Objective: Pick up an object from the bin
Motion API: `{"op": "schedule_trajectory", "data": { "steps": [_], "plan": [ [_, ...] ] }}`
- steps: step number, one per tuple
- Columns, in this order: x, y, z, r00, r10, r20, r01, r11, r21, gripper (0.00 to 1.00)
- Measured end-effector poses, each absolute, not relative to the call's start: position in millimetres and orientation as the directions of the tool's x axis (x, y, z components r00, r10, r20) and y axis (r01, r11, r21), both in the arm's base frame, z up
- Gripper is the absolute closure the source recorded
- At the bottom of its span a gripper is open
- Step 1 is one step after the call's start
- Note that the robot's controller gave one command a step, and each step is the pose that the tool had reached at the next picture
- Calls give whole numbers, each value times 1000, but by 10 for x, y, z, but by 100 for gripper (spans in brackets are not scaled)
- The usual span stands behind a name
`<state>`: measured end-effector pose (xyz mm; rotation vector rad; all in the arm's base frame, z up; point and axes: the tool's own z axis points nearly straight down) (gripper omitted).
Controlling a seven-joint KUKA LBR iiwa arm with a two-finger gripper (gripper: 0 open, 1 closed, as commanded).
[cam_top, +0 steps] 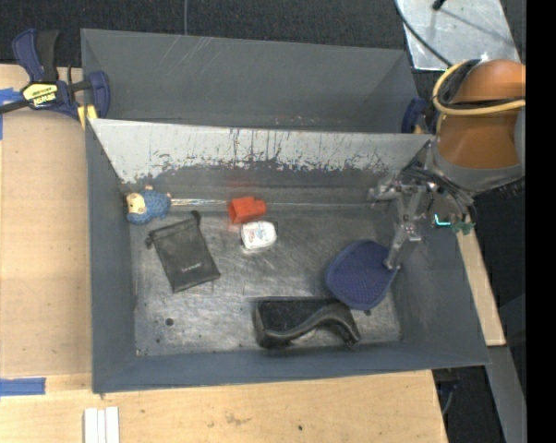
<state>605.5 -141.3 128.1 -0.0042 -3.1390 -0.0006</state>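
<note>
Tool [394, 257] sits low at the right end of the bin [259, 81], and honestly I can't tell if it's open or closed. The blue rounded pad [355, 278] lies right at its tip, just left of it. The black curved piece [306, 324] is further left.

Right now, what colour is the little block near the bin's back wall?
The little block is red, clearest in the camera view.
</note>
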Motion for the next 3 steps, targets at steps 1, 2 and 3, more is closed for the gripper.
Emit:
{"op": "schedule_trajectory", "data": {
  "steps": [1, 2, 3],
  "plan": [
    [5933, -1402, 742, -960, -281, -6, -281, 960, -4, 0],
    [5953, -1413, 781, -959, -282, -9, -282, 959, -7, 100],
    [5936, -1419, 2312, -915, -403, -11, -403, 915, -8, 100]
  ]
}}
